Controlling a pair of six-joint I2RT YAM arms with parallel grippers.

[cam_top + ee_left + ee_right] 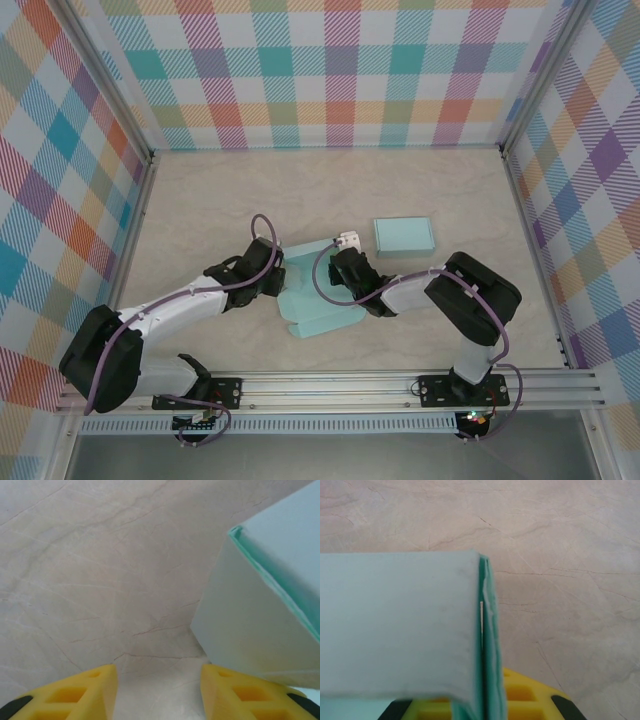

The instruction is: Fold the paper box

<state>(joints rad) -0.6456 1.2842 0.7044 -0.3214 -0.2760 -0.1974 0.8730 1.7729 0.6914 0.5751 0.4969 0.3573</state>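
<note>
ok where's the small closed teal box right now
In the top view the closed teal box sits on the table right of centre, just beyond the right arm, apart from the half-folded paper box lying between the two arms.

The paper box [322, 310] lies opened out on the table [220, 200], toward the near edge, right between the two arms. A second box [404, 236] sits at about 2 o'clock from it, a bit apart. The left pincer [159, 685] is at the sheet's 10 o'clock edge, with a raised flap just to its right. The right pincer [480, 702], at 12 o'clock, has a flap between its fingers.
</note>
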